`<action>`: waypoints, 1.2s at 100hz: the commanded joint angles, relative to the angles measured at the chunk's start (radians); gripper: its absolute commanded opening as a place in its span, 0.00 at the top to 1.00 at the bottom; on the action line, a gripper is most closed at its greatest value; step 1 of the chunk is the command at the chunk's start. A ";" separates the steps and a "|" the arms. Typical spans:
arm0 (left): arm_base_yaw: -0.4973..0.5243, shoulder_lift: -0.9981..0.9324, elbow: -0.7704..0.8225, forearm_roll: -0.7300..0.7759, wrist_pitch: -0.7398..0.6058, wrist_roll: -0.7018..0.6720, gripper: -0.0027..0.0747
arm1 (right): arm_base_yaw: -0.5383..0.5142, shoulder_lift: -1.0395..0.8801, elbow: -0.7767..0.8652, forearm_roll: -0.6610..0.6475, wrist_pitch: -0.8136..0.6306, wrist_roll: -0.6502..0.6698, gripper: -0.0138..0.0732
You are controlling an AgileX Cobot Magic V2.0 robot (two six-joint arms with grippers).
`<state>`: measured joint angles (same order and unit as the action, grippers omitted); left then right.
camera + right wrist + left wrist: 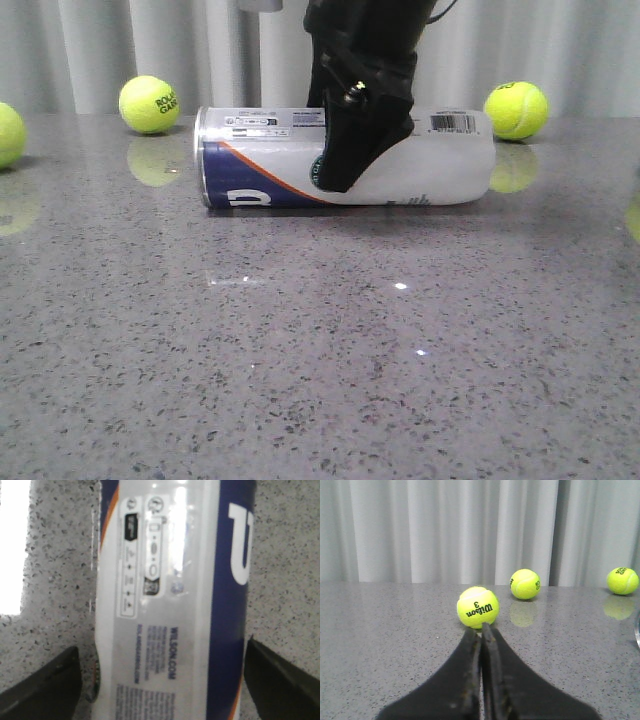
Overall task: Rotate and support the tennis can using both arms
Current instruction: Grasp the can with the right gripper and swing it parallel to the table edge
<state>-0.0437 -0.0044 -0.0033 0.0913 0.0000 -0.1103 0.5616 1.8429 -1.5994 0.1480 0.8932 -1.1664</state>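
The tennis can [260, 160] lies on its side on the grey speckled table, silver rim to the left, navy part and orange stripe facing the front. My right gripper [345, 172] comes down from above over the can's middle. In the right wrist view the can [170, 605] lies between the gripper's [162, 647] spread fingers [42, 685], one on each side; the jaws are open around it. My left gripper [481, 628] is shut and empty, its tips just in front of a tennis ball [477, 606]. The left arm does not show in the front view.
Tennis balls lie behind the can at the left [149, 104] and right [516, 110], and one at the left edge [5, 133]. In the left wrist view two more balls [525, 584] [622, 580] lie farther off. A grey curtain hangs behind the table.
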 commanded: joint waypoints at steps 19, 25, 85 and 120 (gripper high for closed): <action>0.002 -0.038 0.046 -0.007 -0.084 -0.009 0.99 | -0.001 -0.082 -0.029 0.006 -0.028 -0.009 0.10; 0.002 -0.038 0.046 -0.007 -0.084 -0.009 0.99 | -0.001 -0.086 -0.029 0.005 -0.029 -0.009 0.10; 0.002 -0.038 0.046 -0.007 -0.084 -0.009 0.99 | -0.041 -0.096 -0.029 0.005 -0.073 0.003 0.10; 0.002 -0.038 0.046 -0.007 -0.084 -0.009 0.99 | -0.057 -0.096 -0.029 0.005 -0.118 0.011 0.10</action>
<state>-0.0437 -0.0044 -0.0033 0.0913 0.0000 -0.1103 0.5145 1.8065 -1.5994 0.1462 0.8253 -1.1598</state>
